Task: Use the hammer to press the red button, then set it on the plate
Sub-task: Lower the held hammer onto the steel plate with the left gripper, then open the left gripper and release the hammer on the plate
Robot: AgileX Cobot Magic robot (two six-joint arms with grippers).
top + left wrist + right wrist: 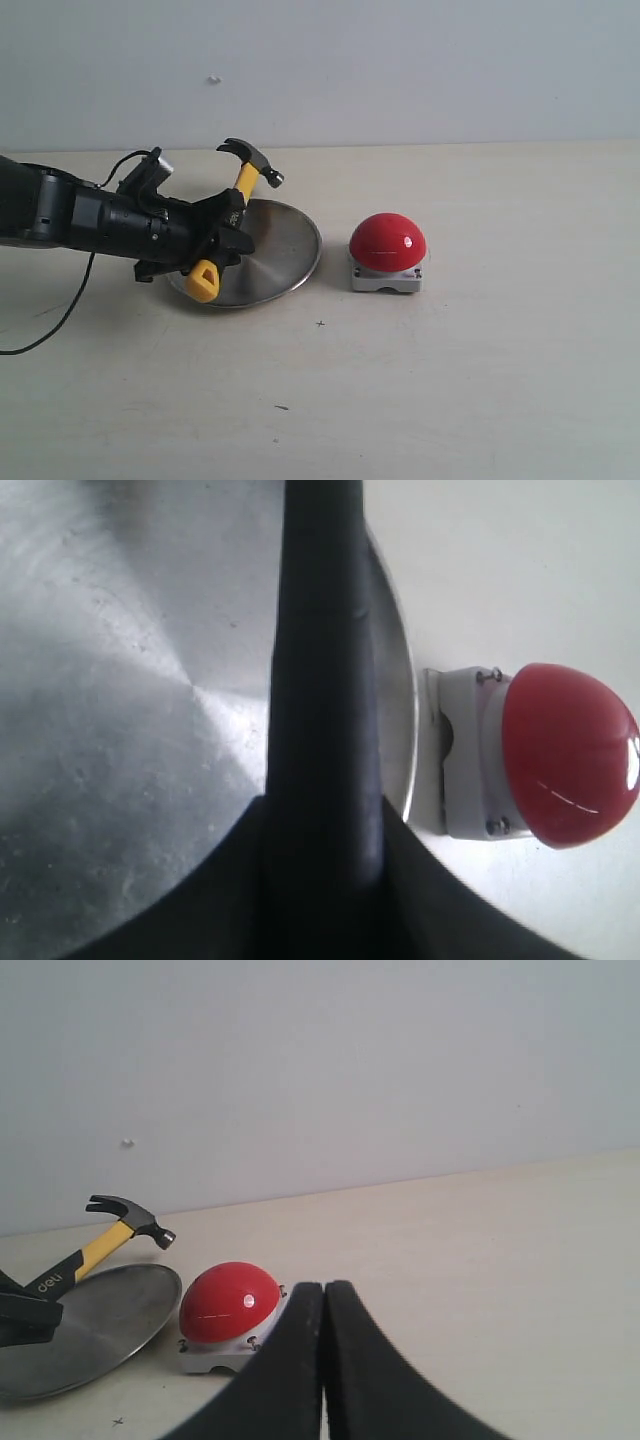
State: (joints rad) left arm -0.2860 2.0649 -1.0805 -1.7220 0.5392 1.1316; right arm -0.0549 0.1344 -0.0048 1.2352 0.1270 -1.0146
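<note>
My left gripper [222, 232] is shut on the hammer [236, 190], gripping its black handle over the near left part of the silver plate [285, 255]. The hammer tilts up, its dark head [252, 157] raised behind the plate and its yellow looped end [203, 281] low at the front. In the left wrist view the handle [322, 680] runs as a dark bar across the plate [120, 680], with the red button [570, 755] beyond the rim. The red button [387, 242] sits on its grey base right of the plate. My right gripper [324, 1290] is shut and empty, well away from the button [228, 1303].
The pale tabletop [480, 380] spreads around the plate and button. A black cable [60, 310] trails from the left arm across the table at the left. A plain wall [400, 60] stands behind. The right arm does not show in the exterior view.
</note>
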